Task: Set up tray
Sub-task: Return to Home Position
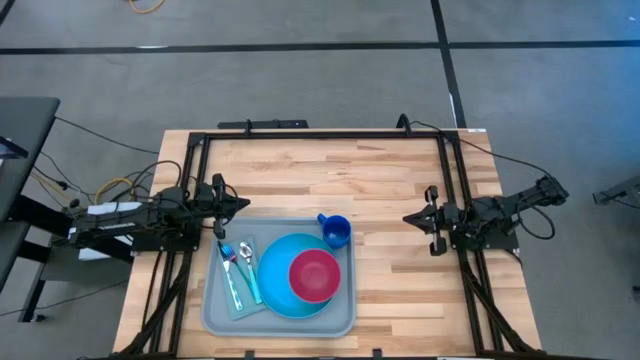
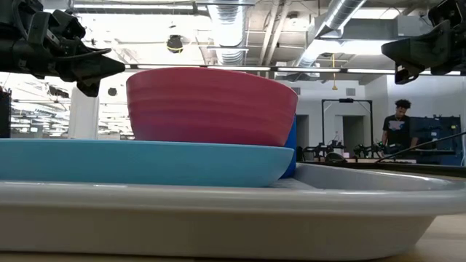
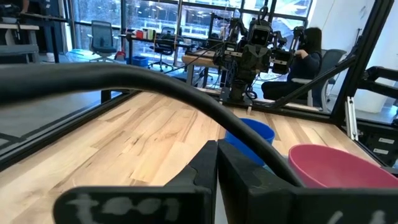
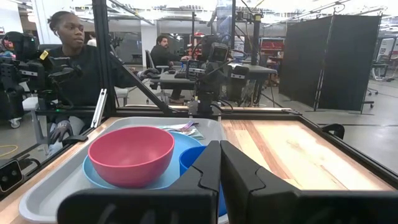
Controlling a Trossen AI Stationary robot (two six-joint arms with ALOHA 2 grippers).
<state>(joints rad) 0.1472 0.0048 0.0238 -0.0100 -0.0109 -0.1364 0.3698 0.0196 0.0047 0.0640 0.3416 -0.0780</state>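
The light grey-blue tray (image 1: 213, 312) lies at the table's near edge. On it rests a round blue plate (image 1: 277, 290) with a pink bowl (image 1: 314, 275) standing on it. A blue cup (image 1: 336, 232) stands in the tray's far right corner. A teal napkin (image 1: 238, 297) on the tray's left side carries a fork (image 1: 229, 262) and a spoon (image 1: 248, 262). My left gripper (image 1: 240, 205) hovers shut just beyond the tray's far left corner. My right gripper (image 1: 408, 218) hovers shut to the right of the cup. Both are raised above the table (image 2: 108, 65) (image 2: 389, 51).
A black frame (image 1: 320, 134) runs along the table's far edge and both sides. Bare wood (image 1: 330, 175) spreads beyond the tray, and more (image 1: 420, 290) to its right. In the room behind, people sit at desks (image 4: 68, 43).
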